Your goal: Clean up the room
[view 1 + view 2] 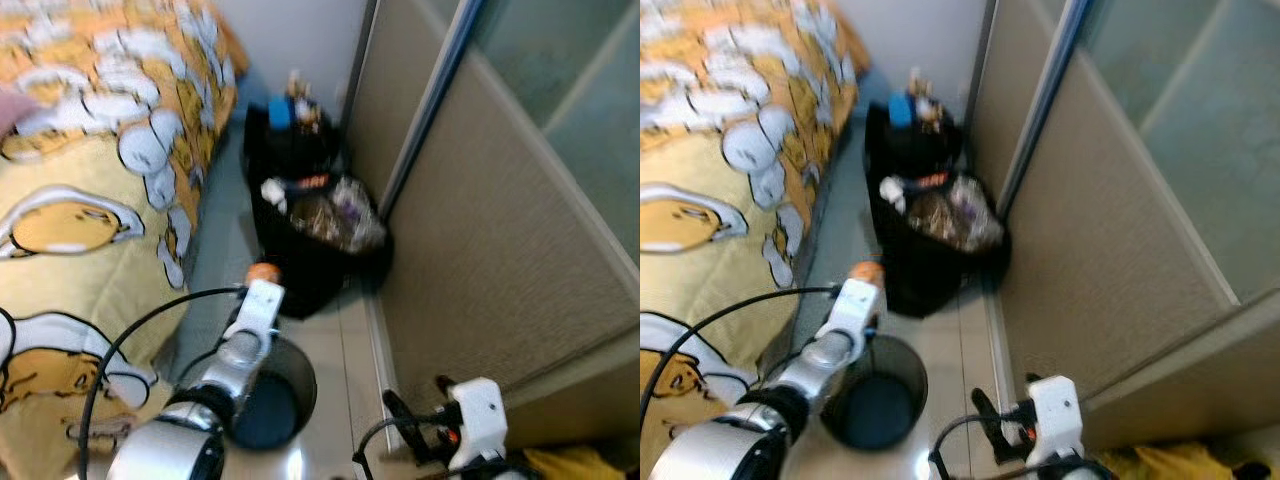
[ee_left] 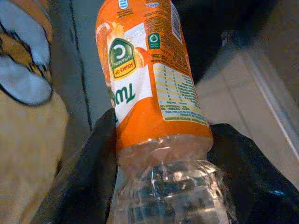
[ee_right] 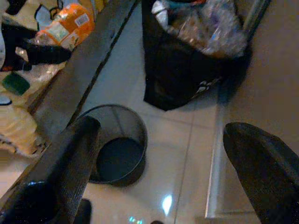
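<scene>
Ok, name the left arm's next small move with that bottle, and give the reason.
Probably lower the left gripper a little toward the round mesh bin and let go. Its fingers are clamped on the orange bottle, which hangs near the bin's rim. The black bag beyond looks full already.

A bedroom corner in a lived-in home.

A bed (image 1: 60,300) with a yellow cartoon-print bedspread (image 1: 90,180) is taking up the left side, beside a narrow strip of pale tiled floor (image 1: 345,350). A beige sliding wardrobe door (image 1: 480,260) with a metal frame is running along the right, meeting a plain white wall (image 1: 300,40) at the far end. Black bags stuffed with rubbish (image 1: 315,235) are sitting in the corner, and a small round mesh wastebasket (image 1: 275,395) is standing on the tiles nearby.
</scene>
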{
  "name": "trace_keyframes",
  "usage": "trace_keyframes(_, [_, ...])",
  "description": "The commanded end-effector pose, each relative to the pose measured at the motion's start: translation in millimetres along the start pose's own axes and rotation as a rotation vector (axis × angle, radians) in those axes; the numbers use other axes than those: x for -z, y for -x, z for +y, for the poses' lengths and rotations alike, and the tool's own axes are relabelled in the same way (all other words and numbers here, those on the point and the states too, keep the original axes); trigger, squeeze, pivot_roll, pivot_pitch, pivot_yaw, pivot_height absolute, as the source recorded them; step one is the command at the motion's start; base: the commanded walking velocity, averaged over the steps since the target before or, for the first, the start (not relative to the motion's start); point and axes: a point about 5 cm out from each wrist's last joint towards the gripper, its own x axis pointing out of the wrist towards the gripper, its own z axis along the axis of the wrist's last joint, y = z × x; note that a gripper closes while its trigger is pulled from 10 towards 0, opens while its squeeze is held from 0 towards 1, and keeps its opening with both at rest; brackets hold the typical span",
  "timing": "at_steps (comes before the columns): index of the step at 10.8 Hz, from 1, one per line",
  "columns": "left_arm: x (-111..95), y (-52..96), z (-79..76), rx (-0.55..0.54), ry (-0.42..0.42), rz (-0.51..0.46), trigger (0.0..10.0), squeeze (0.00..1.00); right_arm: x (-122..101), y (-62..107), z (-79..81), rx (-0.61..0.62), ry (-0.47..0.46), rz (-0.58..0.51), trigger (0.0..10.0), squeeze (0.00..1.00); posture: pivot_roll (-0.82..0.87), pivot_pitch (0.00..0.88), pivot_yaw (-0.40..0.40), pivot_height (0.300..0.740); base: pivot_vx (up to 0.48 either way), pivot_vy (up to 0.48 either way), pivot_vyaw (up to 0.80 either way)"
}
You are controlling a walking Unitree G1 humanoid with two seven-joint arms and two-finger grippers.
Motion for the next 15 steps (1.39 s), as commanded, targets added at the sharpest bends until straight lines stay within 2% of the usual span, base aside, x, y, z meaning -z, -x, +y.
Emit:
trace_keyframes(1, [8, 2.5, -11.3, 0.033, -0.010, 0.024, 10.0, 0.00, 5, 6.4, -2.5, 0.000, -0.013, 0.037, 10.0, 0.00, -0.35, 0.283, -0.113, 0.740, 0.000, 0.000, 0.00])
trace_keyframes(2, [8, 2.6, -11.0, 0.036, -0.013, 0.016, 10.0, 0.00, 8, 9.6, -1.7, -0.003, -0.012, 0.054, 10.0, 0.00, -0.35, 0.287, -0.115, 0.740, 0.000, 0.000, 0.00])
trace_keyframes(3, [3, 1.9, -10.7, 0.033, -0.054, -0.006, 10.0, 1.00, 9, 12.9, 2.0, -0.005, -0.013, 0.060, 10.0, 0.00, -0.36, 0.290, -0.117, 0.740, 0.000, 0.000, 0.00])
trace_keyframes(4, [-2, 1.4, -11.4, 0.030, -0.104, -0.035, 10.0, 1.00, 9, 14.9, 5.8, -0.006, -0.015, 0.061, 10.0, 0.00, -0.36, 0.291, -0.115, 0.740, 0.000, 0.000, 0.00])
trace_keyframes(7, [-11, 0.2, -9.3, 0.004, -0.146, -0.068, 10.0, 1.00, 9, 18.1, 5.1, 0.001, -0.008, 0.064, 10.0, 0.00, -0.37, 0.283, -0.115, 0.740, 0.000, 0.000, 0.00])
trace_keyframes(10, [-14, -0.1, -9.1, 0.011, -0.157, -0.086, 10.0, 1.00, 7, 14.6, 2.9, -0.004, 0.007, 0.063, 10.0, 0.00, -0.35, 0.231, -0.116, 0.740, 0.000, 0.000, 0.00])
trace_keyframes(11, [-15, -0.1, -9.9, 0.023, -0.125, -0.088, 10.0, 1.00, 7, 10.9, 0.4, -0.006, 0.018, 0.059, 10.0, 0.00, -0.34, 0.200, -0.100, 0.740, 0.000, 0.000, 0.00])
trace_keyframes(12, [-20, 0.4, -12.6, 0.055, -0.107, -0.128, 10.0, 0.00, 3, 7.2, -4.2, 0.030, 0.027, 0.029, 10.0, 0.00, -0.32, 0.182, -0.090, 0.740, 0.000, 0.000, 0.00])
trace_keyframes(13, [-28, 2.4, -18.0, 0.112, -0.100, -0.212, 10.0, 0.00, -7, 0.6, -12.7, 0.117, 0.043, -0.033, 10.0, 0.00, -0.30, 0.152, -0.073, 0.740, 0.000, 0.000, 0.00])
trace_keyframes(14, [-34, 7.6, -19.3, 0.177, -0.004, -0.324, 10.0, 0.00, -16, -10.1, -20.2, 0.195, 0.031, -0.099, 10.0, 0.00, -0.23, 0.089, -0.047, 0.740, 0.000, 0.000, 0.00])
trace_keyframes(15, [-35, 9.4, -17.8, 0.186, 0.030, -0.354, 10.0, 0.00, -17, -14.3, -22.1, 0.210, 0.023, -0.113, 10.0, 0.00, -0.19, 0.064, -0.034, 0.740, 0.000, 0.000, 0.00])
